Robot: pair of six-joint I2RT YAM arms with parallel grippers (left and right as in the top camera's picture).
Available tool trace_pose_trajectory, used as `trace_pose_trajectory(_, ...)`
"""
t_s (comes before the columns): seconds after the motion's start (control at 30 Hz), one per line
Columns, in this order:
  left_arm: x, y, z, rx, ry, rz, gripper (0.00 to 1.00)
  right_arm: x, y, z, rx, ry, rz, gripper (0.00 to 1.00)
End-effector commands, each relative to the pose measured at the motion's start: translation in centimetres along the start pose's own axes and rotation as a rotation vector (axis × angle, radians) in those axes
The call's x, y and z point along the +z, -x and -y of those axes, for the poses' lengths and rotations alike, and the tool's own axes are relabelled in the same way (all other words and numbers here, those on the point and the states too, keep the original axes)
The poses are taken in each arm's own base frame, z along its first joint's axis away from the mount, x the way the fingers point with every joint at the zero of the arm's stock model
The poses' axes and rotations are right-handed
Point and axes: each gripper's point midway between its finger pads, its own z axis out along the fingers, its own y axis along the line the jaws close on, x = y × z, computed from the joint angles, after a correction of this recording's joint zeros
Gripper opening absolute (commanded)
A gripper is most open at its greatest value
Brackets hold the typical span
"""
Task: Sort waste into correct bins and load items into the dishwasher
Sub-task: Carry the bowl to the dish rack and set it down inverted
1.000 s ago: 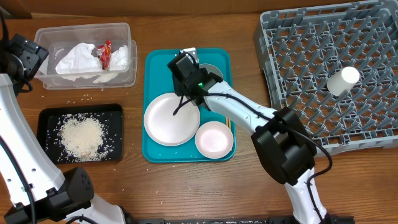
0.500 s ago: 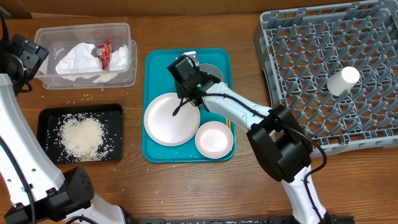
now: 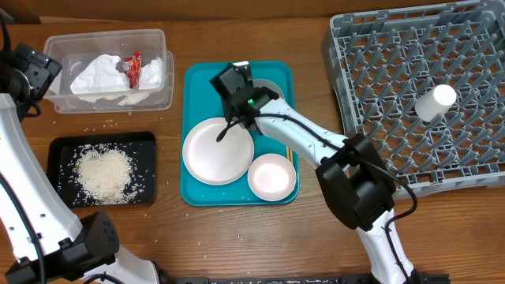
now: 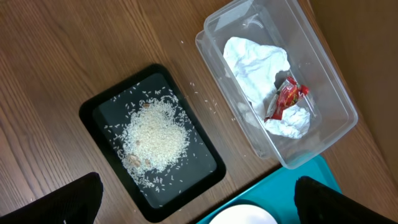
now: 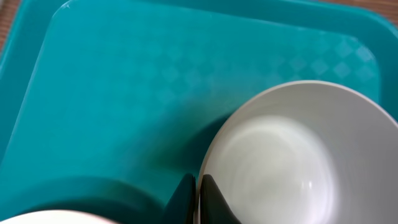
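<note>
Fingertips of the right gripper clench the pale grey-green round bowl at its 9 o'clock rim (inside the teal plastic tray); left gripper hangs released, jaws wide.

Two plates, one black tray, one teal tray; single bowl, cup, napkin, packet, tub, rack.

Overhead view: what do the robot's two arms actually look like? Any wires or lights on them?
The left arm and right arm are both slim white tubes linked by chunky black joint housings. Thin black cables run along the outside. The right arm's wrist carries a small green light. Each arm ends in two black fingers.
</note>
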Motion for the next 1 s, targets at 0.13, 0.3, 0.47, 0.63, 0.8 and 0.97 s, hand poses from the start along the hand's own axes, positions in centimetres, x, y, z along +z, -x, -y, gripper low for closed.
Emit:
trace_pose_trajectory(0.13, 0.5, -0.1, 0.0, -0.010, 0.011, -0.012, 1.00, -9.3, 9.1, 1.4, 0.102, 0.048, 0.165, 0.04)
trace_pose_trajectory(0.3, 0.5, -0.1, 0.0, -0.010, 0.011, -0.012, 1.00, -15.8, 15.3, 8.9, 0.233, 0.012, 0.275, 0.04)
trace_pose_trajectory(0.47, 0.5, -0.1, 0.0, -0.010, 0.011, -0.012, 1.00, -17.7, 17.8, 18.3, 0.379, 0.054, 0.283, 0.04)
trace_pose_trajectory(0.63, 0.5, -0.1, 0.0, -0.010, 0.011, -0.012, 1.00, -16.7, 17.1, 26.0, 0.526, 0.318, 0.192, 0.04)
trace_pose_trajectory(0.8, 0.5, -0.1, 0.0, -0.010, 0.011, -0.012, 1.00, -16.1, 16.4, 32.3, 0.627, 0.602, 0.181, 0.04)
trace_pose_trajectory(0.97, 0.5, -0.1, 0.0, -0.010, 0.011, -0.012, 1.00, -14.3, 14.4, 36.1, 0.718, 0.786, 0.142, 0.04)
